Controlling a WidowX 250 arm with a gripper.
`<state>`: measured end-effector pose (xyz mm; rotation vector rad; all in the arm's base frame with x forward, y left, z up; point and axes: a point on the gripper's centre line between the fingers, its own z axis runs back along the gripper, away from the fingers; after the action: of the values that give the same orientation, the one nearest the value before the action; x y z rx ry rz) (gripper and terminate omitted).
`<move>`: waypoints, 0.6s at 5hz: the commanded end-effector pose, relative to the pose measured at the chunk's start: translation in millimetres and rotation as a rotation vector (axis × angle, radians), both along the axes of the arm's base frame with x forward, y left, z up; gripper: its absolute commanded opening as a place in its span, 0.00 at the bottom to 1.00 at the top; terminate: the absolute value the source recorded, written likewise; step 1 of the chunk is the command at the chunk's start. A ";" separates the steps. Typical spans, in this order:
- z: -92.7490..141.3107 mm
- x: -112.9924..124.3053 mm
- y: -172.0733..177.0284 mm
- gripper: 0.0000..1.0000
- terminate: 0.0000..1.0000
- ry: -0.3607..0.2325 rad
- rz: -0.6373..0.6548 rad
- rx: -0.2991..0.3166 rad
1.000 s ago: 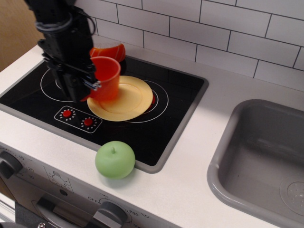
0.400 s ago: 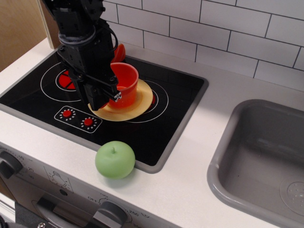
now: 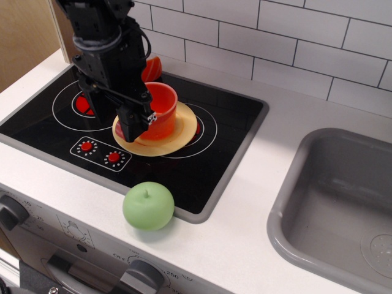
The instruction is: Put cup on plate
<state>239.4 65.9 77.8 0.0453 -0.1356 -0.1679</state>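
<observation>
The orange-red cup (image 3: 163, 110) stands upright on the middle of the pale yellow plate (image 3: 182, 130), which lies on the black toy hob. My black gripper (image 3: 115, 121) hangs just left of the cup. Its jaws look parted, and the nearer finger (image 3: 136, 117) is against the cup's left wall and hides that side and the handle. The cup rests on the plate rather than hanging from the fingers.
A green apple (image 3: 148, 206) sits at the hob's front edge. An orange-red half-round piece (image 3: 153, 68) lies behind the gripper by the tiled wall. A grey sink (image 3: 343, 202) is at the right. Oven knobs (image 3: 11, 212) line the front panel.
The cup has been carried right and down onto the plate. Since then the fingers have spread and the gripper has shifted slightly left, leaving the cup standing on the plate.
</observation>
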 end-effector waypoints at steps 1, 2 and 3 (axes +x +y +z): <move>32.0 6.9 10.7 1.00 0.00 -0.054 -0.002 -0.008; 46.2 6.1 11.8 1.00 0.00 -0.056 -0.026 -0.011; 46.2 6.1 11.8 1.00 0.00 -0.056 -0.026 -0.011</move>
<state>236.1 74.1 108.7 0.0166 -0.1434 -0.1949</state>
